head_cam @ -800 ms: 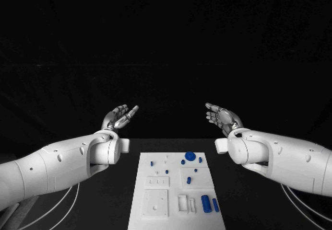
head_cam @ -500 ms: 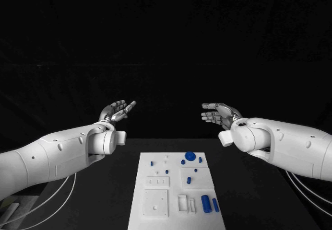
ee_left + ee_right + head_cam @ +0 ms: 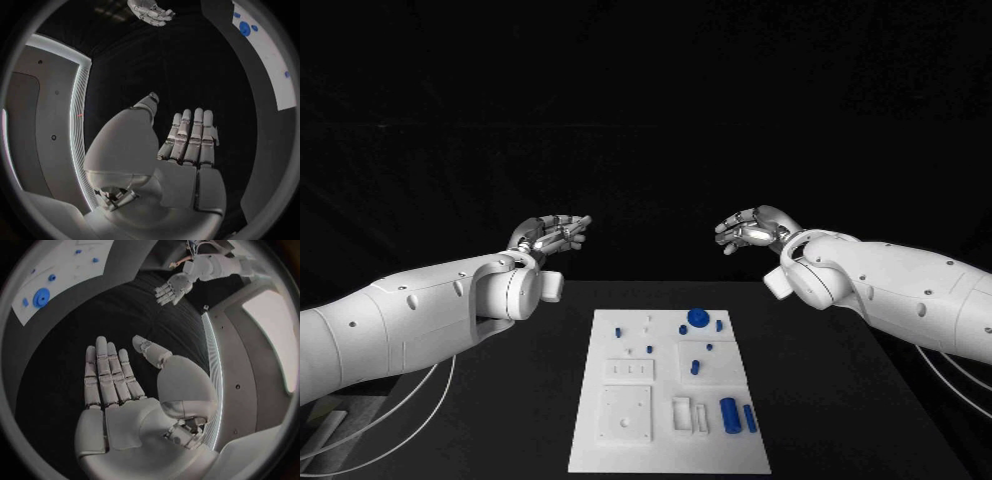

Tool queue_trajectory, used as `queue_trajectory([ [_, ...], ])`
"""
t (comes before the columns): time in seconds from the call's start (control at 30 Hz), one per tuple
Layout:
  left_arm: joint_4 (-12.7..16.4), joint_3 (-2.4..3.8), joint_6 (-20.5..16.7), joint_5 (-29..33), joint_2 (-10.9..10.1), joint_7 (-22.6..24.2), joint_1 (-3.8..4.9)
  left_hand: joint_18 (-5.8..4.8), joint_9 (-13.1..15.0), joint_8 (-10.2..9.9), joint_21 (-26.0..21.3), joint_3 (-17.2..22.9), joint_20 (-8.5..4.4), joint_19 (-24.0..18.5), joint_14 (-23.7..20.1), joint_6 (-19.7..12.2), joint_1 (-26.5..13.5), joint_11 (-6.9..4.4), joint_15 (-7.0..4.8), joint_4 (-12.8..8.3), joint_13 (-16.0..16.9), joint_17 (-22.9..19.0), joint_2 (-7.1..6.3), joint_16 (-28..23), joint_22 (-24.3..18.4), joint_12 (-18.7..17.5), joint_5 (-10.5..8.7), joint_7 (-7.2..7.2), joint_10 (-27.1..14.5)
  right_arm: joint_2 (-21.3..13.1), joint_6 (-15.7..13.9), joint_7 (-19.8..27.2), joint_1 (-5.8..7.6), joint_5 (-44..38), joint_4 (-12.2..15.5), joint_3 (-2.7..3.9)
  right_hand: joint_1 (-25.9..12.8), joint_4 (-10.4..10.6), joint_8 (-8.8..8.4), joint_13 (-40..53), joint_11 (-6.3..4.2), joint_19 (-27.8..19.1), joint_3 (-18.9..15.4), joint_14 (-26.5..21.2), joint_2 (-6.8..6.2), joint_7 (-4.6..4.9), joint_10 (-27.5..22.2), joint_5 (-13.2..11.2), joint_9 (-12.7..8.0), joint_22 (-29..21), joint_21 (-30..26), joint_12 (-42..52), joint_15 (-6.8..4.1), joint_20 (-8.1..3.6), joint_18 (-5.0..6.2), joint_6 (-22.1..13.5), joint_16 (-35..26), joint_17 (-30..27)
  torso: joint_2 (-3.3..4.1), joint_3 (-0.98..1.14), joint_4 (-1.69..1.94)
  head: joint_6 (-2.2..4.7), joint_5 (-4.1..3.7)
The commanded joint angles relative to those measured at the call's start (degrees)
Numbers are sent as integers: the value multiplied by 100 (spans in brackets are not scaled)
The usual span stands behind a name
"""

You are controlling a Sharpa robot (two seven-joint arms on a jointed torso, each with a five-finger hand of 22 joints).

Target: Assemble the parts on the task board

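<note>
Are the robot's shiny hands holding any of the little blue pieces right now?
No, nothing is held. The silver left hand and silver right hand are both open and bare, raised beyond the white task board, where the small blue parts lie.

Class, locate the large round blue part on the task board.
In the head view, the large round blue part sits at the task board's far end, right of centre, among smaller blue parts.

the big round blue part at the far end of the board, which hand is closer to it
Right, narrowly. The round blue part lies right of the board's middle; the right hand hangs beyond and just right of it, the left hand beyond and farther left.
</note>
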Motion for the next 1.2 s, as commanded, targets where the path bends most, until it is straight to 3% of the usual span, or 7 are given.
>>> queue_trajectory([
  [0.03,137,4,250,-32,-67,45,10,165,-67,29,167,-93,-132,560,624,353,274,14,-63,-73,31,30,50,199,-55,113,190,147,421,27,-117,-21,-5,-1761,-24,2,159,-10,50,50,-126,779,81,706,-61,48,329,-42,-12,-60,229,62,-322,-45,252,304,314,231,41,8,28,-6,-10],
  [0.07,184,5,247,-74,-89,45,10,212,-87,56,258,-129,-190,787,915,559,371,9,-116,-101,60,64,67,297,-55,201,317,164,691,42,-130,-23,-12,-2005,-31,2,204,-4,42,69,-187,1189,92,1048,-89,22,448,-42,-21,-94,353,56,-453,-97,340,415,463,372,53,13,38,-11,-9],
  [0.2,399,6,439,-294,-203,31,12,354,-192,14,726,-304,-448,1575,1918,1068,626,-70,-476,-181,102,279,154,700,77,302,374,133,1339,69,-116,-38,-32,-2836,-42,3,403,-13,21,129,-420,2494,48,2121,-220,-43,757,-35,-40,0,927,48,-689,-560,340,689,1203,888,117,27,82,0,-36],
  [0.33,783,8,548,-422,-446,38,19,351,-294,-115,950,-472,-595,1810,2204,1264,791,-122,-636,-192,82,421,209,855,161,218,374,96,1601,122,-78,-113,-42,-3599,-64,4,526,-3,-52,157,-489,3298,34,2533,-251,-128,881,39,-79,242,1429,-32,-732,-967,340,837,2134,1494,196,46,118,21,-66],
  [0.4,967,9,569,-465,-544,50,26,329,-337,-183,1003,-551,-648,1843,2256,1309,852,-122,-664,-158,59,476,216,898,174,142,372,93,1649,144,-44,-148,-59,-3908,-89,4,520,23,-114,167,-508,3537,33,2508,-281,-84,937,48,-107,397,1664,-94,-789,-1124,340,882,2669,1848,238,55,131,36,-80],
  [0.8,1810,34,790,-566,-938,70,76,245,-437,-401,1249,-897,-851,1996,2404,1376,1065,-108,-765,205,-18,708,176,1129,210,-157,316,114,1738,342,36,-442,-279,-5141,-250,5,505,11,-289,138,-438,3601,56,2282,-467,-135,870,-53,-162,388,1959,-385,-738,-1213,340,863,3280,2129,552,108,262,72,-168],
  [1.2,2060,40,930,-563,-961,57,74,220,-440,-441,1299,-1083,-882,2002,2403,1410,1115,-116,-775,367,-26,750,150,1151,192,-236,267,112,1800,512,8,-684,-453,-5755,-440,6,497,99,-384,-11,-297,3893,64,2245,-667,-115,576,-142,-178,360,2148,-695,-601,-1268,340,800,3440,1977,865,112,349,188,-284],
])
